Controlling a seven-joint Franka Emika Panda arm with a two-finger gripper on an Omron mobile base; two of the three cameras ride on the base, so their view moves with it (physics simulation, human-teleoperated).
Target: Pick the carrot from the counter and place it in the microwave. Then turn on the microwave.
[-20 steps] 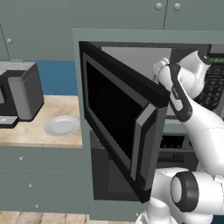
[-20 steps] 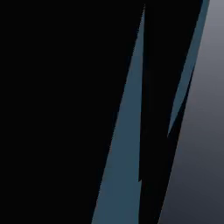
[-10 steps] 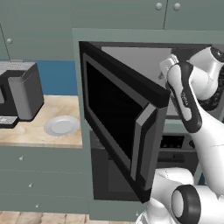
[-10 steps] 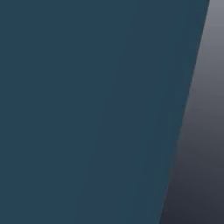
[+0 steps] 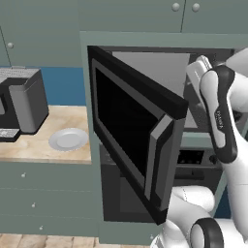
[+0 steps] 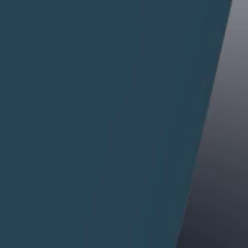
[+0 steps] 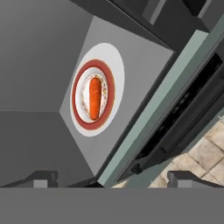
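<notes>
Fingertips of the two-finger gripper [image 7: 109,178], two small dark stubs at the bottom of the hand view, stand far apart with nothing between them: jaws wide open, empty. Beyond them, the pale green cabinet edge [image 7: 162,105] under the microwave, then the grey floor of the microwave cavity [image 7: 135,65], where a white turntable disc [image 7: 114,57] carries a red-rimmed small plate [image 7: 109,87] with the short orange carrot [image 7: 94,98] lying along its middle, well apart from the fingers. So the carrot looks placed; judged step in hand is to clear the arm and shut the door before switching on. From the left base view, the white arm's hand [image 5: 201,80] sits at the mouth of the wide black built-in microwave [image 5: 160,53], and the black door with grey frame and dark window [image 5: 131,135] hangs wide open toward the camera, on its left hinge. To do it well: pull the hand straight out, clear of the cavity rim, swing round the door's free edge, push on the outer face near that edge until it is flush, and only then go for the keypad, which the arm hides. Farther left, the beige stone counter [image 5: 43,147] holds a round grey plate [image 5: 68,139] and a dark grey coffee machine [image 5: 22,104].
</notes>
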